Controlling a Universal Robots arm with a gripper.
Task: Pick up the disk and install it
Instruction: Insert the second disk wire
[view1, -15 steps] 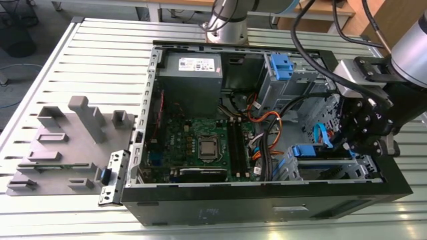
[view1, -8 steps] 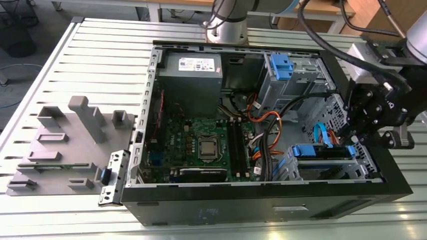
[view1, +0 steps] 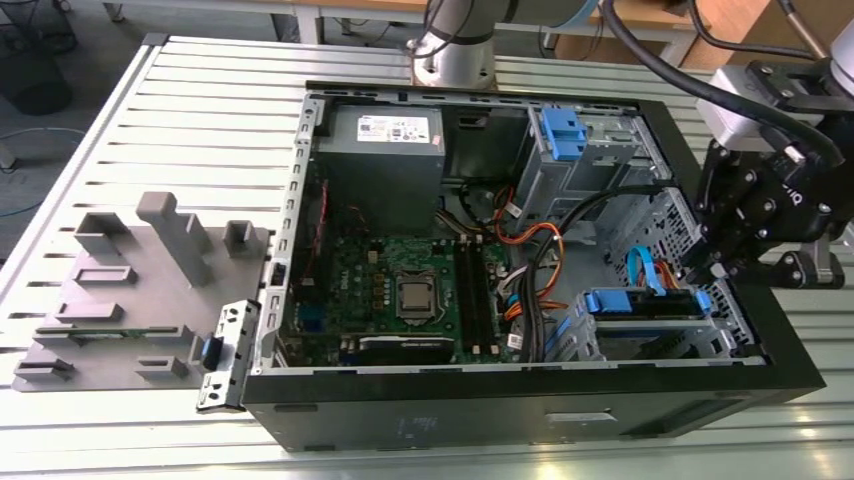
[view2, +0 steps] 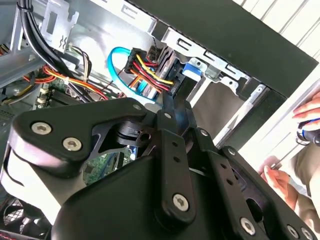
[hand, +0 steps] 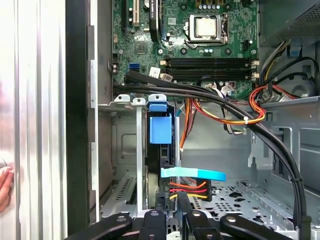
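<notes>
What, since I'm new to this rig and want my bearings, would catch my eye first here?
The open computer case sits in the middle of the exterior view, its green motherboard bared. At that view's right the black gripper reaches into the drive bay, close to the blue-framed disk. Bright orange, red and yellow cables run beside the bay in the first wrist view.

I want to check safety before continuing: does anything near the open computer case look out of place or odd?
Yes: a person's hands are off to the side beyond the case, well away from the gripper at the disk. Inside, nothing looks askew or damaged.
</notes>
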